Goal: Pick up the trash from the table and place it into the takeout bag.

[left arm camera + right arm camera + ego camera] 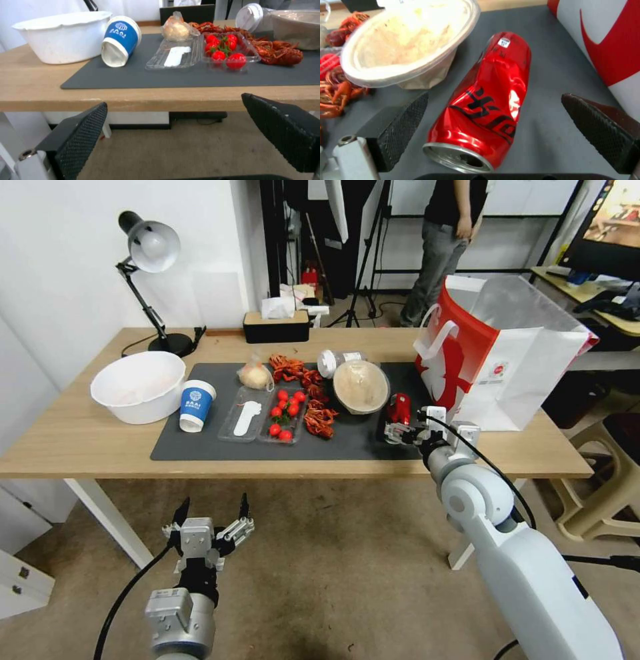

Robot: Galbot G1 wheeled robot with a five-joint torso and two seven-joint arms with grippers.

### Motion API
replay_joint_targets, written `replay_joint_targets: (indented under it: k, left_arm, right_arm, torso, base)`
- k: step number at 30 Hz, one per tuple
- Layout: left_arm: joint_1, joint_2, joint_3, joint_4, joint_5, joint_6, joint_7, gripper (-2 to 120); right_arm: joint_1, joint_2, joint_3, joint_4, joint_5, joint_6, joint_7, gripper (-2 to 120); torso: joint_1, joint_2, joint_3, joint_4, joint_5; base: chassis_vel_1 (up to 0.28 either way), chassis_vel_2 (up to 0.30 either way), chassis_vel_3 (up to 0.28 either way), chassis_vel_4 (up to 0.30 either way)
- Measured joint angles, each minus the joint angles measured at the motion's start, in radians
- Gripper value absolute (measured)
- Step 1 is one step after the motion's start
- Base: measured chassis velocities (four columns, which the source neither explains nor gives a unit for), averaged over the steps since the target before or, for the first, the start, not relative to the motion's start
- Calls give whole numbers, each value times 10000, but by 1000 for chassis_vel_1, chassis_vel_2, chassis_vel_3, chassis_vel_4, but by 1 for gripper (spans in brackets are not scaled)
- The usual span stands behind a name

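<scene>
Nothing can be seen to have been bagged yet — the can (483, 105), bowl (361, 386), bottle (331, 361), cup (195, 405) and food bag (255, 375) all lie on the table (80, 437). The right gripper (400, 433) is spread around the dented can, untouched, just beside the takeout bag (507, 353); the left gripper (212, 513) is held open below the table edge. The bag's inside is hidden — its contents cannot be told.

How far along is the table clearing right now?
Nothing looks bagged yet, though the takeout bag's inside is hidden. In hand: the right gripper, open, straddles the dented red can lying on the mat beside the bag. Left: tan bowl, small bottle, paper cup and food bag. The left gripper waits open below the table edge.
</scene>
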Motion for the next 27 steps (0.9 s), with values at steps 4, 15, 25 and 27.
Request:
replay_joint_targets:
  k: [4, 15, 25, 27]
  left_arm:
    - [9, -1, -10, 10, -6, -7, -50, 100]
    - [-35, -12, -12, 74, -6, -36, -69, 100]
    - [-40, -22, -3, 91, 20, -67, -85, 100]
    - [-36, -22, -3, 91, 23, -69, -92, 100]
  right_arm:
    - [137, 125, -174, -158, -1, -87, 124, 100]
    - [349, 264, -354, -404, 29, -273, 354, 99]
    - [269, 233, -288, -445, 58, -383, 374, 73]
    - [210, 214, -254, -440, 45, -419, 372, 65]
  torso:
    - [0, 0, 0, 1, 0]
    - [0, 2, 0, 1, 0]
    - [0, 2, 0, 1, -1]
    - [0, 2, 0, 0, 1]
  base:
    - [0, 0, 0, 0]
    - [0, 0, 0, 0]
    - [0, 0, 0, 0]
    - [0, 0, 0, 0]
